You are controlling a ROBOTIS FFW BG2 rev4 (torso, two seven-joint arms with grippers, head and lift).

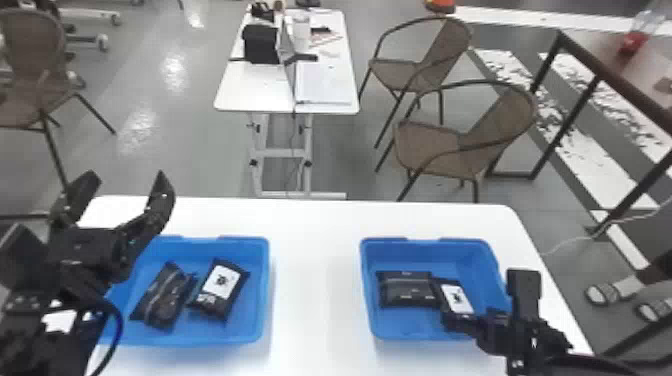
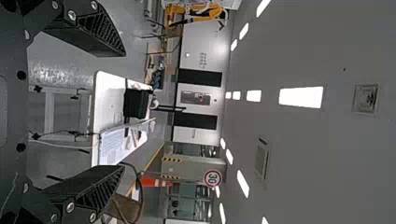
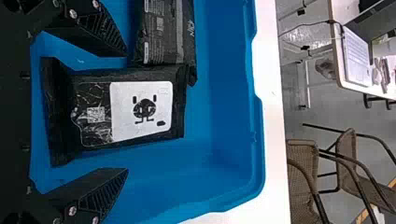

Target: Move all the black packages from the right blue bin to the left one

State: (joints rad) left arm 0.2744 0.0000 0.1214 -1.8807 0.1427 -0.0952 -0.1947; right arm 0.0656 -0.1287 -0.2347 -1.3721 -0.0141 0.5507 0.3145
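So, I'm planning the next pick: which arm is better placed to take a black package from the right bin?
Probably the right: the right gripper is open in the right blue bin, fingers either side of the white-labelled package. The left gripper is raised by the left blue bin.

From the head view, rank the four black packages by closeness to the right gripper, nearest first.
1. White-labelled package in the right bin, at the right gripper.
2. Banded package, same bin, left side.
3. Package with white patch, left bin, right side.
4. Darker package, left bin, left side.
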